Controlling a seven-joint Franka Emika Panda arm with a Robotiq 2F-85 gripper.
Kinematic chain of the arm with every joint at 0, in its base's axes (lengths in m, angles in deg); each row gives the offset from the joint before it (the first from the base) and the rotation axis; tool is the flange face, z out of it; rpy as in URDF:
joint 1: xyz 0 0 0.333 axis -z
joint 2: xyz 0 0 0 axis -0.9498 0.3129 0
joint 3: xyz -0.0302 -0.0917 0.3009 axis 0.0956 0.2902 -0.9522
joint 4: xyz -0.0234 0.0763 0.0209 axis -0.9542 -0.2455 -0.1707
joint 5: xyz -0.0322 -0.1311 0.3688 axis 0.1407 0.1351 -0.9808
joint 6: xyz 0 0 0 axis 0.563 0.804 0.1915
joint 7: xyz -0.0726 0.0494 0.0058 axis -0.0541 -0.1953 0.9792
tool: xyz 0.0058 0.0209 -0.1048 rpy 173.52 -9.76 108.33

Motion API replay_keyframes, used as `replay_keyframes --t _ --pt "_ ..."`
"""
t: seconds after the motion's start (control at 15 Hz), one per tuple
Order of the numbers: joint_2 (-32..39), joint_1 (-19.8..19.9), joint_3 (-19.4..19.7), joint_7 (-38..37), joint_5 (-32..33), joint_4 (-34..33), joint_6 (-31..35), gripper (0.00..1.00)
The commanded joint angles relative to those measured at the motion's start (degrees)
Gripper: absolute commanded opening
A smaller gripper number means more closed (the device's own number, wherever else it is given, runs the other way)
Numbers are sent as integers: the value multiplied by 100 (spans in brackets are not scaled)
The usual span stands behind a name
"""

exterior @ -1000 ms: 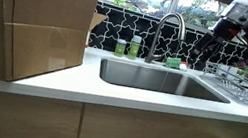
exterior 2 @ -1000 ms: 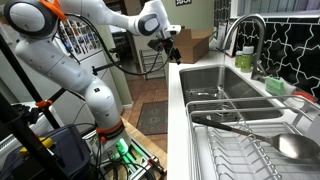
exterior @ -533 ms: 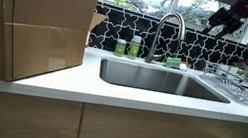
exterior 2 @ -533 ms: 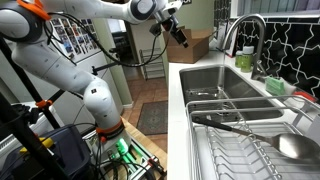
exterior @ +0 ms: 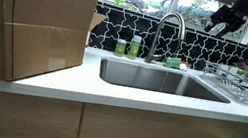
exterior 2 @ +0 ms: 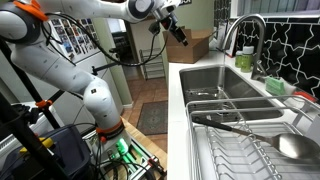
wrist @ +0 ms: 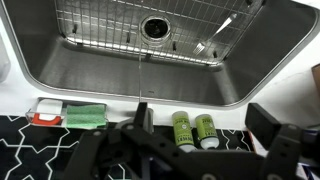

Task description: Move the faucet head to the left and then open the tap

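Exterior view: over the last second the white jointed robot arm (exterior 2: 60,60) has carried its black fingers (exterior 2: 182,39) up and toward the window. For the final half second it has held almost unmoved. The fingers hang high and well apart from the tall, thin, silver gooseneck tap (exterior: 157,39). By judgement the approach is under way and neither step is done.

In the wrist view the fingers appear spread wide and empty, though they show dark there.

- The stainless steel sink basin (wrist: 60,70) holds a wire grid (wrist: 110,25) and a fork.
- The wire dish rack (exterior 2: 230,150) beside it holds a large metal spoon (exterior 2: 295,148).
- The downturned faucet head (exterior: 182,38) sits over the basin, swung toward the rack side.
- Two small green bottles (wrist: 192,130) stand on the surface behind the basin.
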Motion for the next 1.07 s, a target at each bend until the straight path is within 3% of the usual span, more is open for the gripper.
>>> replay_keyframes --t 0.0,0.4,0.73,1.0 --pt "40 186 26 -49 327 -105 -78 100" --pt "329 492 340 262 884 -327 146 100" --pt "1028 336 843 958 785 -904 624 100" --pt "1716 143 923 1279 637 -1502 894 100"
